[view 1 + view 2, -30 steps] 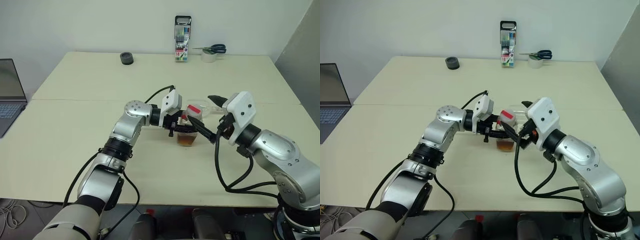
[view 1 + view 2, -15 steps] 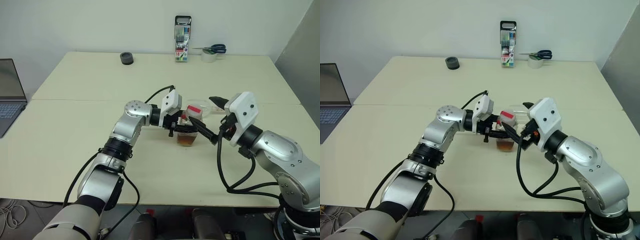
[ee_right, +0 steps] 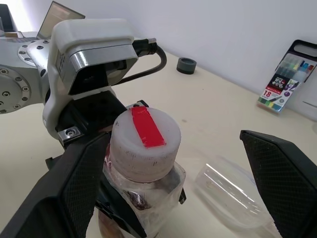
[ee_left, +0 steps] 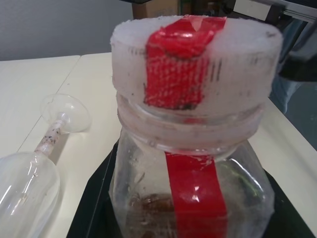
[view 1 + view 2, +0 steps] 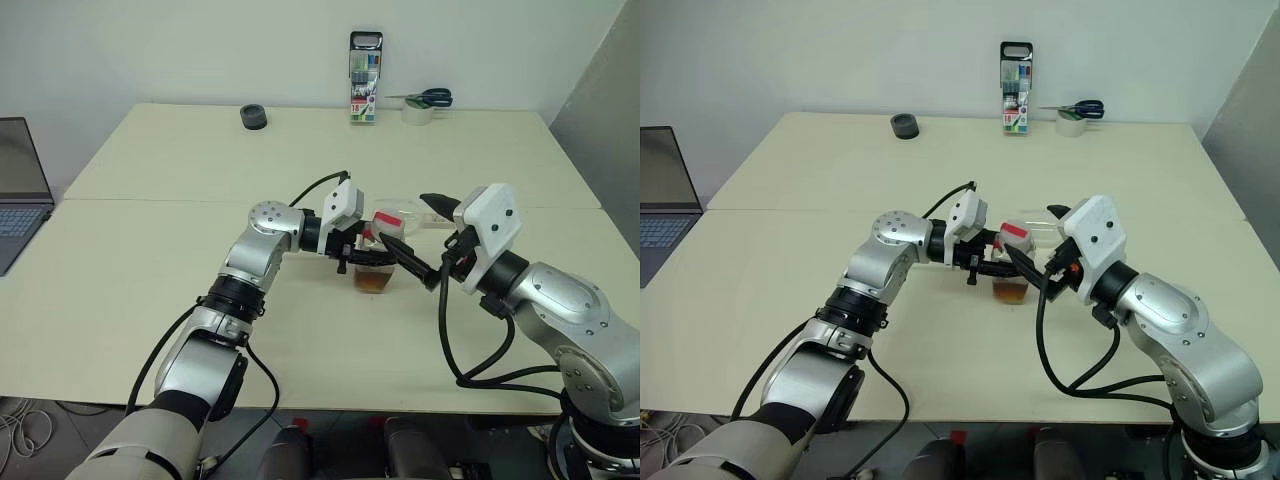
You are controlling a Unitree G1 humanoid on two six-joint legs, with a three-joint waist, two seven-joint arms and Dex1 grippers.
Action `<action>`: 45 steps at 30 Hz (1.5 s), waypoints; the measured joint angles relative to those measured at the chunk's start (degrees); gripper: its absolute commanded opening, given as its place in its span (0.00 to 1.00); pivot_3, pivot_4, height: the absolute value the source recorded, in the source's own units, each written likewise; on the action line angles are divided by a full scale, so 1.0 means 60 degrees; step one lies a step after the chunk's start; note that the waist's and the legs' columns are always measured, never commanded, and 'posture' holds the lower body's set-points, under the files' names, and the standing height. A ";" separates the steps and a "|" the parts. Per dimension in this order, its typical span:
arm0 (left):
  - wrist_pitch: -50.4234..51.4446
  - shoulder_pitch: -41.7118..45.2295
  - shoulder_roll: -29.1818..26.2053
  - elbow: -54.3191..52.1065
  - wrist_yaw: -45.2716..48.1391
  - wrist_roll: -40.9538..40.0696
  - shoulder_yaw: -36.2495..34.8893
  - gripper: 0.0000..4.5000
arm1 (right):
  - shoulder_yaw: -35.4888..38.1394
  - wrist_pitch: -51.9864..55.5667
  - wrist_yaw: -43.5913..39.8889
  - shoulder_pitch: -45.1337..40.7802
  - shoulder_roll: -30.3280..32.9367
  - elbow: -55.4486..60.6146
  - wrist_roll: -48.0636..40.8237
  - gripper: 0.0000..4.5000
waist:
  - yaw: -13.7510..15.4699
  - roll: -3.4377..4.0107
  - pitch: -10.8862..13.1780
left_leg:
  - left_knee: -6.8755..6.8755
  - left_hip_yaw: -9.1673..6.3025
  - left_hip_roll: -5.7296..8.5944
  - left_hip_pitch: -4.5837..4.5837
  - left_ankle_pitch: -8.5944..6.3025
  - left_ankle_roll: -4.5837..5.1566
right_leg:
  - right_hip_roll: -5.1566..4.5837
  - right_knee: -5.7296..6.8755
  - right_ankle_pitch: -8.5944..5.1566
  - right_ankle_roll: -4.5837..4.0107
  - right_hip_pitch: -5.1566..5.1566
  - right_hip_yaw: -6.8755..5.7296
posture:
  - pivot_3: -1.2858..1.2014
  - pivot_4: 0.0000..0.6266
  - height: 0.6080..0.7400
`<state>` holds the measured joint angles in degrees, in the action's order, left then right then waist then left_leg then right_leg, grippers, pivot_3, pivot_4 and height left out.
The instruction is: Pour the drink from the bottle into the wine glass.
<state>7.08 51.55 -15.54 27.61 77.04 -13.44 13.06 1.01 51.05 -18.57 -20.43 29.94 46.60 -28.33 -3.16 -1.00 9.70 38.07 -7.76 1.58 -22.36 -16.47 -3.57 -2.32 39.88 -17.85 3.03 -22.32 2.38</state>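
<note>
Landmark: bottle (image 5: pixel 377 262), upright at mid tabletop (image 5: pixel 150 230), white cap with red tape strip, amber drink (image 5: pixel 376 280) low inside.
Left claw (image 5: pixel 352 252): clenched on the bottle, reaching in from its left.
Wine glass (image 4: pixel 29 163): lying on its side just behind the bottle.
Right claw (image 3: pixel 178 198): spread wide, fingers either side of the bottle cap, not gripping.

The pen pack (image 3: pixel 285 74) carries a red patch with the number 18; nothing else is legible.
</note>
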 measured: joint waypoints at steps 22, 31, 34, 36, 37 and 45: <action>0.0001 -0.0037 -0.0003 -0.0001 -0.0006 0.0000 0.0000 0.39 | 0.0035 -0.0012 0.0148 -0.0013 0.0047 0.0046 -0.0042 1.00 | 0.0000 0.0000 0.0000 | 0.0000 0.0000 0.0000 0.0000 0.0000 0.0000 | 0.0000 0.0000 0.0000 0.0000 0.0000 0.0000 | 0.52 0.24 1.00; 0.0010 -0.0037 -0.0002 -0.0001 -0.0029 0.0000 0.0000 0.39 | 0.0027 -0.0018 0.0150 -0.0016 0.0154 0.0050 0.0005 1.00 | 0.0000 0.0000 0.0000 | 0.0000 0.0001 0.0000 0.0000 0.0000 0.0000 | 0.0000 0.0000 0.0000 0.0000 0.0000 0.0000 | 0.52 0.24 1.00; 0.0015 -0.0037 -0.0003 -0.0001 -0.0030 0.0000 0.0000 0.39 | 0.0027 -0.0033 0.0143 -0.0007 0.0176 0.0051 0.0005 1.00 | 0.0000 0.0000 0.0000 | 0.0000 0.0001 0.0000 0.0000 0.0000 0.0001 | 0.0000 0.0000 0.0000 0.0000 0.0000 0.0000 | 0.52 0.24 1.00; 0.0021 -0.0037 -0.0003 -0.0001 -0.0030 0.0000 0.0000 0.39 | 0.0027 -0.0041 0.0143 0.0008 0.0177 0.0052 0.0005 1.00 | 0.0001 0.0000 0.0000 | 0.0000 0.0000 0.0000 0.0000 0.0000 0.0000 | 0.0000 0.0000 0.0000 0.0000 0.0000 0.0000 | 0.52 0.24 1.00; 0.0022 -0.0037 -0.0004 -0.0001 -0.0030 0.0000 0.0000 0.39 | 0.0027 -0.0043 0.0143 0.0022 0.0178 0.0052 0.0005 1.00 | 0.0000 0.0000 0.0000 | 0.0000 0.0000 0.0000 0.0000 0.0000 0.0000 | 0.0000 0.0000 0.0000 0.0000 0.0000 0.0000 | 0.52 0.24 1.00; 0.0023 -0.0037 -0.0003 -0.0002 -0.0022 0.0000 0.0000 0.39 | 0.0037 -0.0050 0.0120 0.0156 0.0191 0.0054 -0.0008 1.00 | 0.0000 0.0000 0.0000 | 0.0000 0.0001 0.0001 0.0000 0.0000 0.0001 | 0.0001 0.0000 0.0000 0.0000 0.0000 0.0000 | 0.52 0.24 1.00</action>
<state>7.22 51.33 -15.56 27.60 76.91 -13.44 13.07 1.23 50.75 -17.85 -19.50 31.08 46.92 -28.38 -3.16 -1.00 9.70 38.07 -7.76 1.58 -22.36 -16.47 -3.57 -2.32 39.88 -17.85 3.03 -22.32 2.38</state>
